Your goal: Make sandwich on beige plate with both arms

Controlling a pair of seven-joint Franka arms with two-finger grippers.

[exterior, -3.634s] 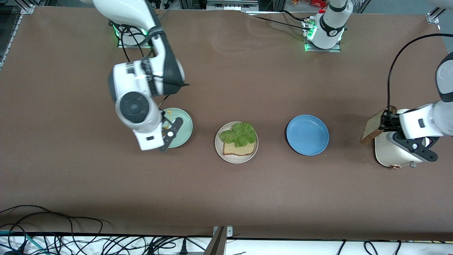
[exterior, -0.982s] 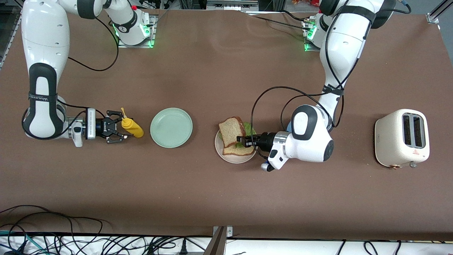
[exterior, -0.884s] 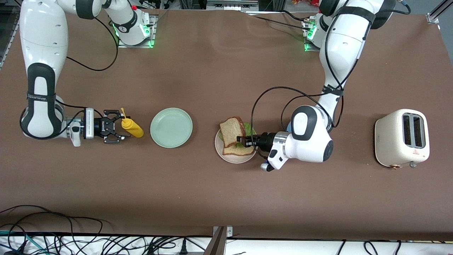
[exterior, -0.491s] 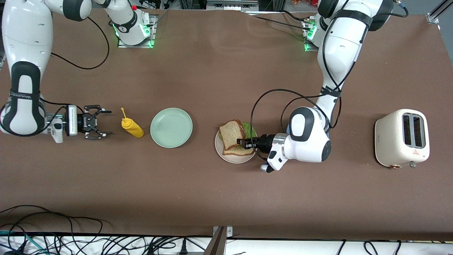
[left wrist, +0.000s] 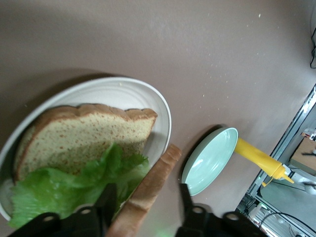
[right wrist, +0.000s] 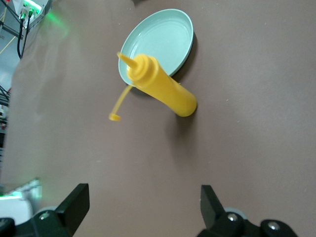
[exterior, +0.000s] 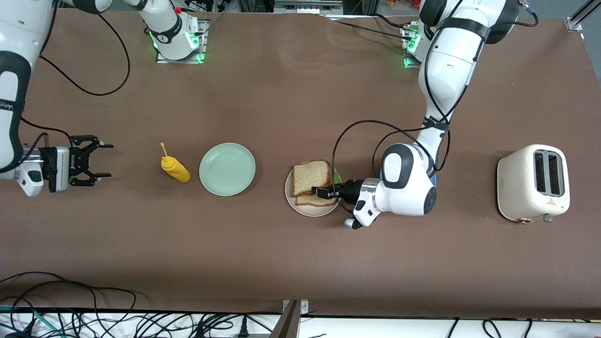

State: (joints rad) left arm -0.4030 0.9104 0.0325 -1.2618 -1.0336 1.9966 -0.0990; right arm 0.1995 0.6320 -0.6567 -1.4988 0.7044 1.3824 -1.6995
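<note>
On the beige plate (exterior: 290, 199) lies a bread slice (exterior: 307, 201) with a green lettuce leaf (exterior: 335, 175) on it. A second bread slice (exterior: 311, 175) lies over the lettuce. My left gripper (exterior: 320, 191) is low at the plate's edge on the left arm's side. In the left wrist view this gripper (left wrist: 145, 191) is open, with the top slice's crust (left wrist: 158, 173) loose between its fingers above the lettuce (left wrist: 64, 192) and the plate (left wrist: 123, 89). My right gripper (exterior: 101, 160) is open and holds nothing, toward the right arm's end of the table.
A yellow squeeze bottle (exterior: 175, 170) stands beside the mint-green plate (exterior: 227, 169), between that plate and my right gripper (right wrist: 143, 205). A blue plate (exterior: 434, 179) is mostly hidden under the left arm. A cream toaster (exterior: 534, 183) stands at the left arm's end.
The top slice has come down from a tilt onto the lettuce and my left gripper has opened. My right gripper has drawn back from the yellow bottle toward its end of the table.
</note>
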